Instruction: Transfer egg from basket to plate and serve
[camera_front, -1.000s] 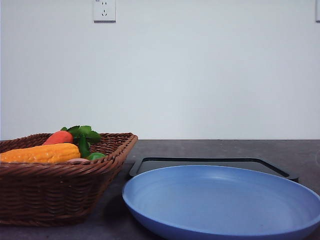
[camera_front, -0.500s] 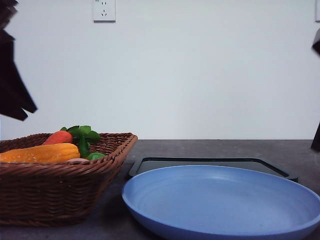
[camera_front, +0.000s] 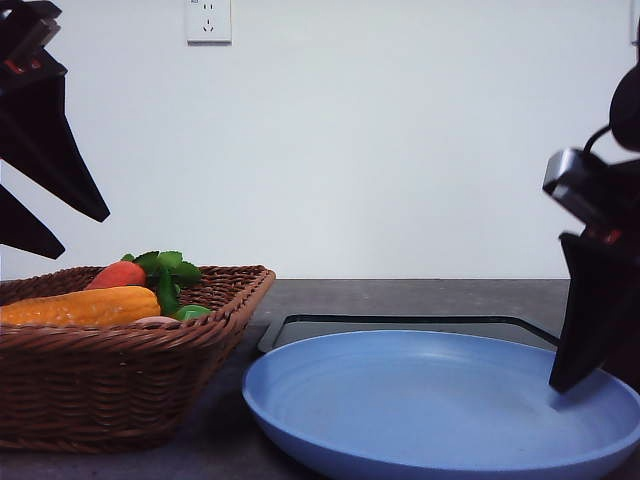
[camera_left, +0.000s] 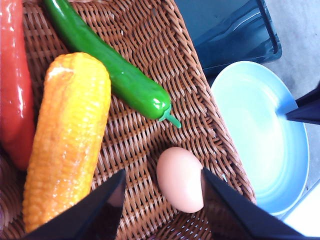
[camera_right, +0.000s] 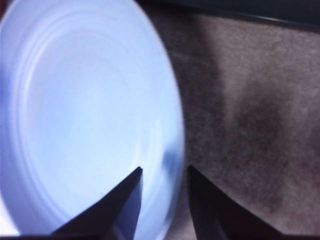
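The egg (camera_left: 180, 179) lies on the woven floor of the basket (camera_left: 150, 65), near the corner closest to the plate (camera_left: 260, 135). In the left wrist view it sits just ahead of the left claw (camera_left: 162, 200), between the two spread fingers but off centre, close against the finger at about 3 o'clock and well clear of the other. Its long axis runs roughly from 11 to 5 o'clock, so the fingers would close across its narrower width. The left claw is open and holds nothing. From the front, it hangs above the basket's far left side (camera_front: 45, 215).

The yellow corn (camera_left: 67, 140) lies at about 9 o'clock from the egg, the green pepper (camera_left: 112, 67) at about 11; neither touches it.

The right claw (camera_right: 164, 200) is open and empty, its fingers straddling the plate's right rim over the dark surface (camera_right: 250, 100). The left arm is plainly nearer the egg; a small shift toward 3 o'clock would probably centre it before descending.
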